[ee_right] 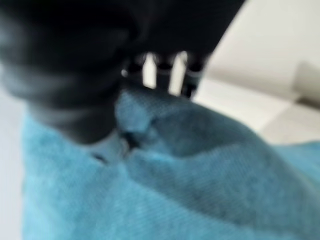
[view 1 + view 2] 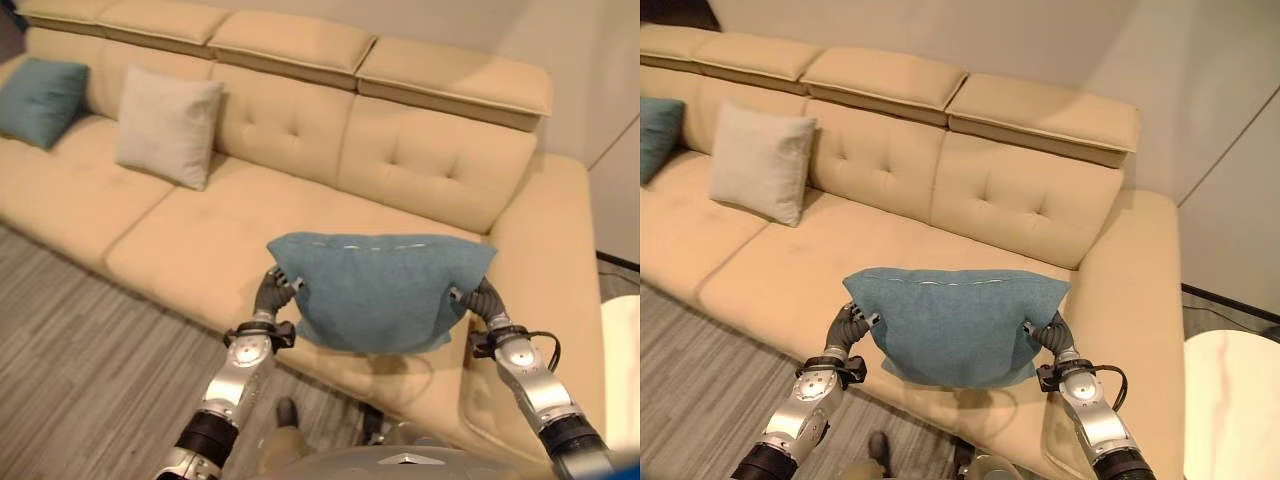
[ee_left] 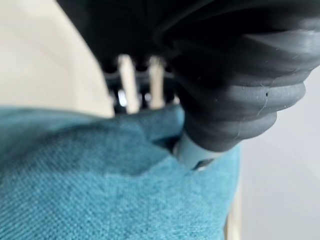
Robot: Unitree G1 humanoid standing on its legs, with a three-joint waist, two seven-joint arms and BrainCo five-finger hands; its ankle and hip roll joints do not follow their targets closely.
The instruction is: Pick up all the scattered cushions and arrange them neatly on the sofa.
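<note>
Ahead and below me, sofa [image 2: 250, 230] runs along the wall, beige, tufted back, armrest on my right. Two cushions already sit against the backrest at my far left: teal cushion [image 2: 40, 98] in the corner, cream cushion [image 2: 167, 124] just beside it, both leaning upright. Task item now is the blue cushion [image 2: 380, 290], held off the seat between both hands, long edge roughly level, above the front of the seat nearest the right armrest. Left hand [image 2: 277, 285] is on its left edge, right hand [image 2: 470, 295] on its right edge. Wrist views show fabric bunched and dimpled under each thumb, so I read my fingers [image 3: 129, 82] as clamped on the cushion on both sides, pinch grip on the corners. Step in hand, as I judge it: carry forward and set it against the backrest. To do it well: keep both wrists at equal height so it doesn't twist, move both arms together, land the bottom edge on the seat first, then tip the top against the tufted back. Release both sides together. Placing it in line with the other two, with even spacing, would read as neat. Risk: corner pinch slipping if one arm leads.
</note>
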